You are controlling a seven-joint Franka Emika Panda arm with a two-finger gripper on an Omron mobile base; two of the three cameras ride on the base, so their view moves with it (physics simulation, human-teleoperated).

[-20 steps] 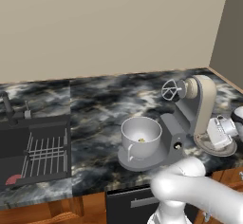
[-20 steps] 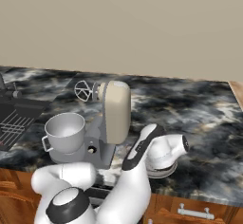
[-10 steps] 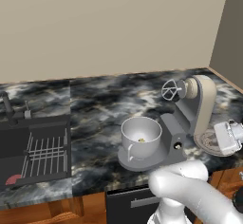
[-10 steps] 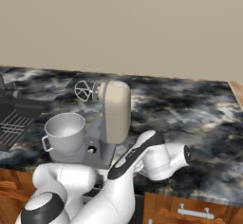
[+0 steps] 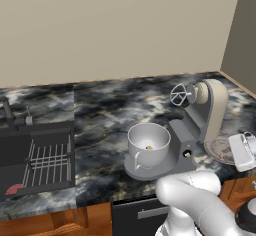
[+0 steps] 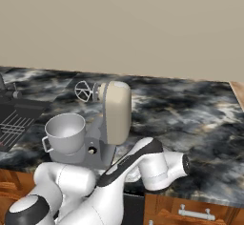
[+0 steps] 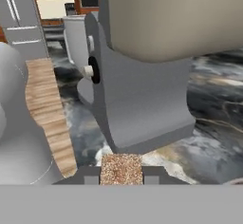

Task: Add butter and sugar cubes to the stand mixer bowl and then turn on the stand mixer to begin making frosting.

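Observation:
My gripper [image 7: 121, 172] is shut on a tan speckled sugar cube [image 7: 121, 166], low beside the stand mixer [image 7: 142, 104] on its right. Its small round knob [image 7: 88, 70] faces me, and the stand mixer bowl [image 7: 76, 35] stands beyond it. From the left base, my white hand [image 5: 242, 151] hangs over a round grey plate [image 5: 216, 150], right of the beige mixer head [image 5: 215, 107]. The grey bowl [image 5: 148, 142] sits on the mixer's base under the raised whisk [image 5: 178, 95], with a small pale-yellow piece of butter [image 5: 149, 147] on its bottom. From the right base I see the bowl [image 6: 66, 132] and the mixer [image 6: 116, 112].
A dark sink [image 5: 35, 130] with a wire rack [image 5: 47, 162] lies at the left of the counter. The counter runs on well to the right of the mixer. My own arm [image 6: 128, 171] curves in front of the mixer near the counter's front edge.
My hand has slid a little to the right and toward the counter's front edge beside the mixer. The jaws have stayed shut, and the bowl and mixer have not moved.

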